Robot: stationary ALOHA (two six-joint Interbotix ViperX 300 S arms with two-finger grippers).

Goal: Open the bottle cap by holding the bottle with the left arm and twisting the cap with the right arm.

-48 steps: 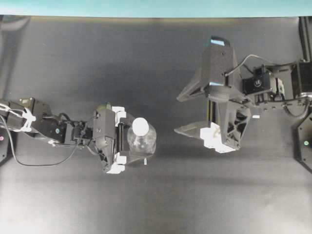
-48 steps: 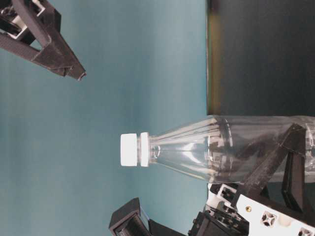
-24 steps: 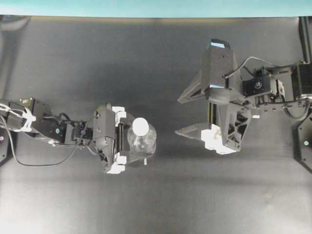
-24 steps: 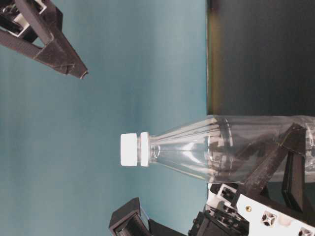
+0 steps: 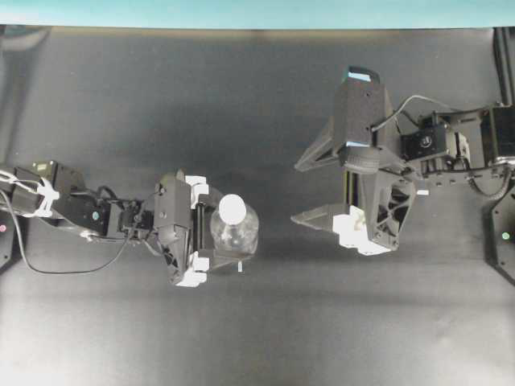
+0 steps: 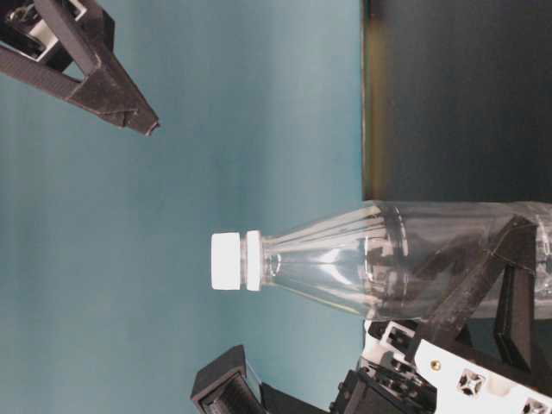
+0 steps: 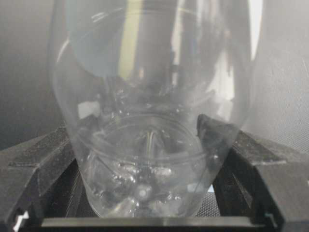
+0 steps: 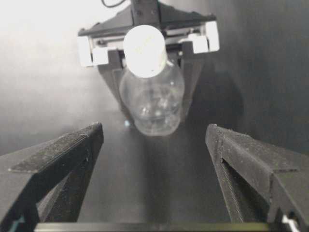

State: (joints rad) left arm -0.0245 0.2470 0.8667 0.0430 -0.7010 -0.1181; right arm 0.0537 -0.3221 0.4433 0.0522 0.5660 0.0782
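The clear bottle [image 5: 238,235] stands upright left of centre on the black table, with the white bottle cap [image 5: 232,208] on top. My left gripper [image 5: 225,232] is shut on the bottle low down. Its black fingers [image 7: 215,137] press both sides of the bottle [image 7: 149,121] near the base. My right gripper [image 5: 294,191] hangs open to the right of the bottle, apart from it. In the right wrist view the cap [image 8: 144,51] and bottle [image 8: 153,104] lie beyond the wide-spread right gripper [image 8: 154,133]. The table-level view shows the cap [image 6: 225,261] free, with one right finger [image 6: 121,102] well clear of it.
The black table [image 5: 241,96] ends at a teal wall along the far edge [image 5: 257,12]. Small white tape marks [image 5: 422,193] lie on the surface. The right arm's body [image 5: 451,145] fills the right side, and the left arm's cabled links [image 5: 56,201] run in from the left edge.
My right gripper has crept a little, its finger tip shifting slightly in the table-level view. The left gripper and the bottle have not moved.
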